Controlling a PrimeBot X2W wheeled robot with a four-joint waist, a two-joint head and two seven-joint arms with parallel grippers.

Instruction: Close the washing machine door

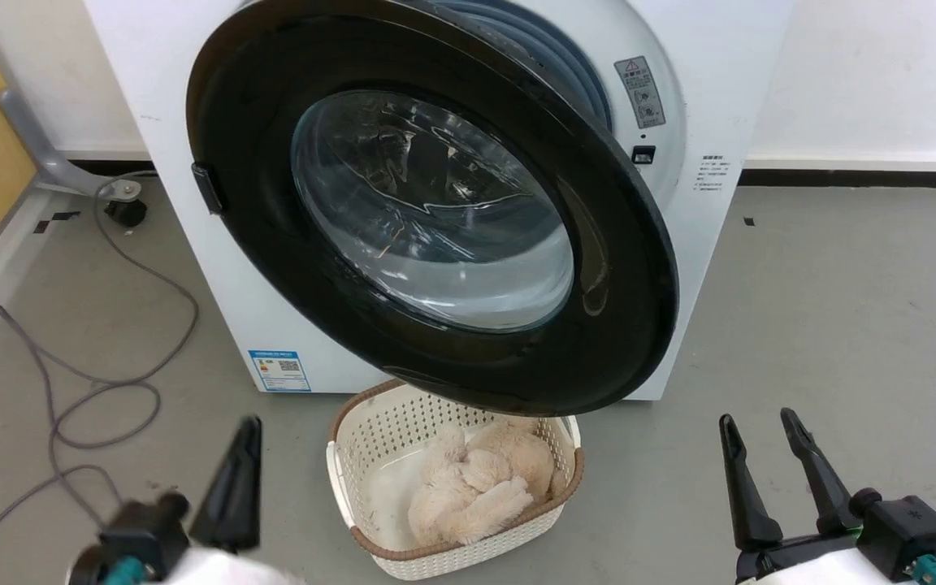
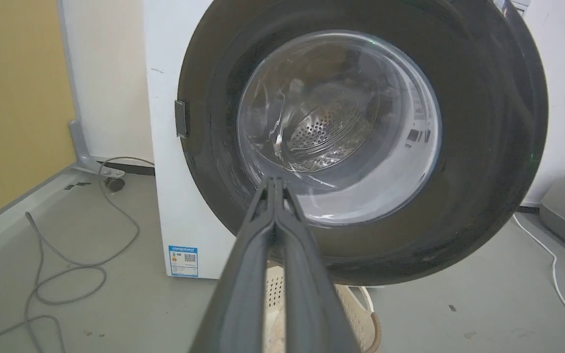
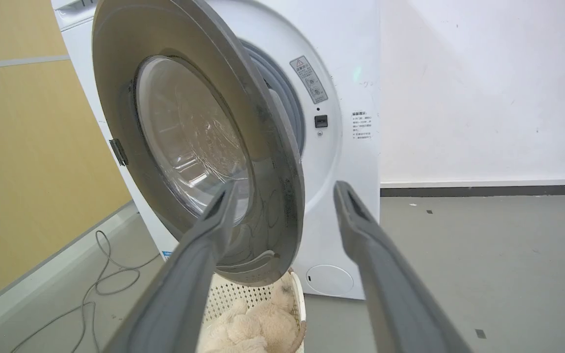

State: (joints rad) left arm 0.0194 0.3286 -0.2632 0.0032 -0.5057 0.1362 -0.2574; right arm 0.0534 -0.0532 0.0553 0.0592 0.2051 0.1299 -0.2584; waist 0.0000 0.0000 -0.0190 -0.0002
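Grey floor (image 1: 842, 325); door (image 3: 189, 142) ajar from right wrist; left gripper (image 2: 273, 182) closed; right gripper (image 1: 759, 422) spread.

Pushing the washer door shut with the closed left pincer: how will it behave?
The washing machine door looks rigid and hinged on the left, so it should swing, not flex. Its glossy rim and bulging glass may let the left pincer slide.

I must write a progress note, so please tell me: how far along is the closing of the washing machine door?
Done: nothing definite. The washing machine door stands ajar, its right edge away from the washing machine, with the grey gasket showing.
In hand: the left gripper, shut, and the right gripper, open, hover low in front, touching nothing.
Left: push the door until it latches.
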